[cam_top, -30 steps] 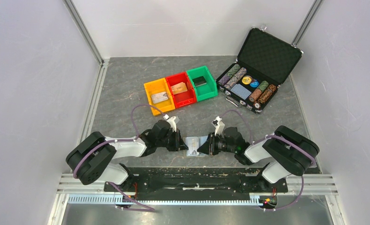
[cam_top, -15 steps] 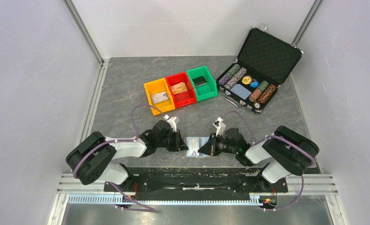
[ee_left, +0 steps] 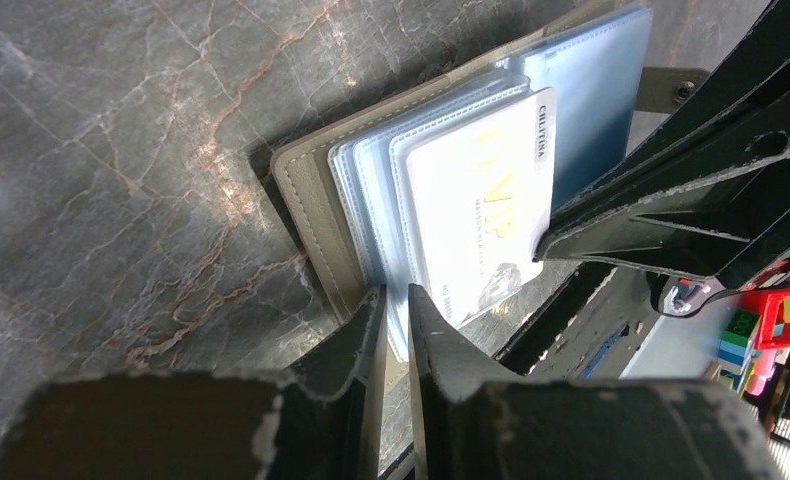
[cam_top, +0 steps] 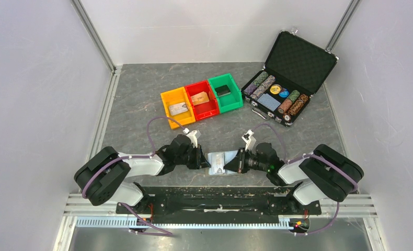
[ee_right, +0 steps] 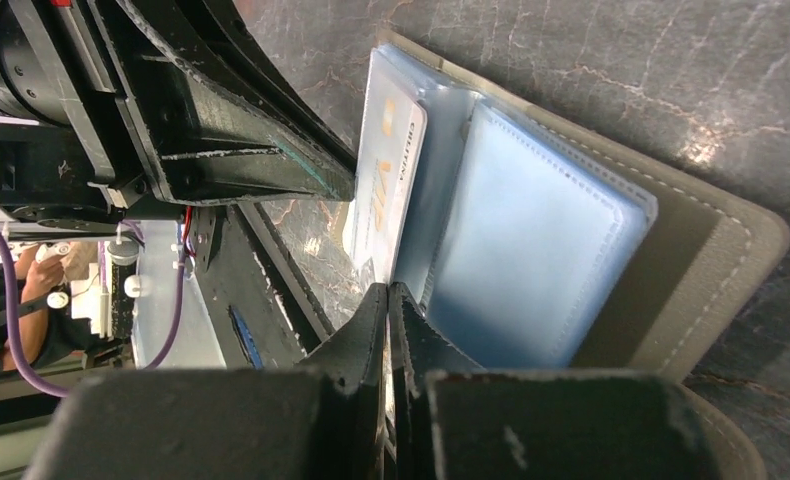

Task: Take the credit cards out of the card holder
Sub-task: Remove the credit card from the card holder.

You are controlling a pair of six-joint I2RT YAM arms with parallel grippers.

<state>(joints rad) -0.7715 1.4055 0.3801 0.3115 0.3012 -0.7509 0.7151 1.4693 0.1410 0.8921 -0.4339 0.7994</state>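
Note:
The card holder [cam_top: 218, 162] lies open near the table's front edge, grey outside [ee_left: 311, 200] with light-blue sleeves [ee_right: 531, 260]. A white credit card [ee_left: 476, 210] with gold lettering sits in a clear sleeve and also shows in the right wrist view [ee_right: 389, 170]. My left gripper [ee_left: 397, 292] is shut on the holder's sleeve edge from the left, where the top view shows it [cam_top: 203, 159]. My right gripper [ee_right: 387, 289] is shut, its tips pinched at the white card's edge from the right, where the top view shows it [cam_top: 229, 163].
Yellow [cam_top: 177, 104], red [cam_top: 201, 99] and green [cam_top: 225, 92] bins stand in a row mid-table, each holding a card. An open black chip case [cam_top: 285, 78] stands at the back right. The black base rail [cam_top: 215, 196] runs just in front of the holder.
My right gripper has stayed at the card holder and its jaws have closed. The left gripper has stayed on the holder's left edge.

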